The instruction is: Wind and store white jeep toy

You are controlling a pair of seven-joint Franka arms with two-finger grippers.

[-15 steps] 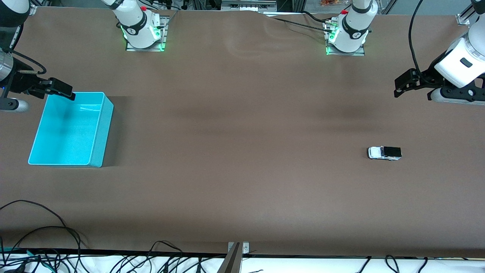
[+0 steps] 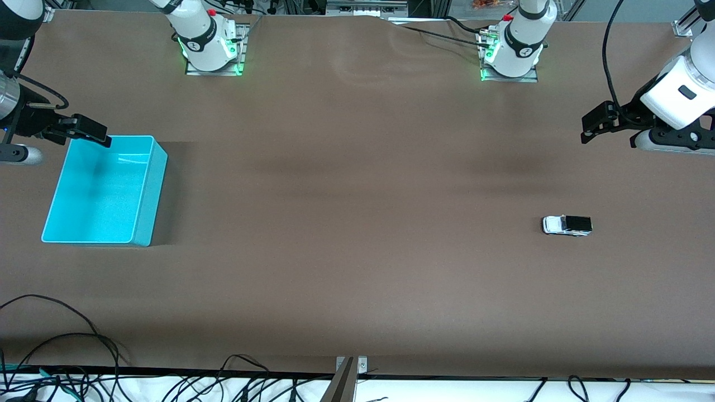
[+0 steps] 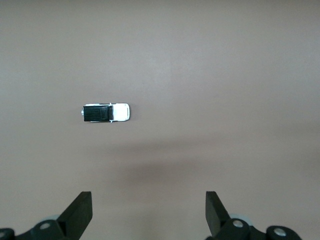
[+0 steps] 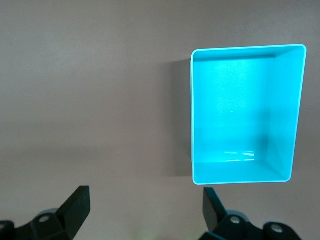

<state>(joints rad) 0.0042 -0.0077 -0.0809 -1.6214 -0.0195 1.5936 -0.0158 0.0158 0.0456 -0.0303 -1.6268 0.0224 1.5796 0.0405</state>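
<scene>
Nothing visible has changed from half a second ago: the white jeep toy point(image 2: 566, 225) sits at the same spot in the lower right part of the front view, on the brown bench point(image 2: 357, 195) toward the left arm's end, standing on its wheels with its black end toward the frame's right edge. The left pincer point(image 2: 593, 127) hangs at the right edge of the frame over bare bench, higher in the picture than the toy, its jaws spread wide and empty; in the left wrist view the toy point(image 3: 105, 112) lies well apart from the fingertips point(image 3: 80, 210). The right pincer point(image 2: 89, 134) hovers at the upper left of the frame over a corner of the turquoise bin point(image 2: 142, 226), also wide and holding nothing; the right wrist view shows the bin point(image 4: 197, 172) empty. Judged from this stillness, the task has not begun: the toy is untouched, neither wound nor stored, and both arms wait.
</scene>
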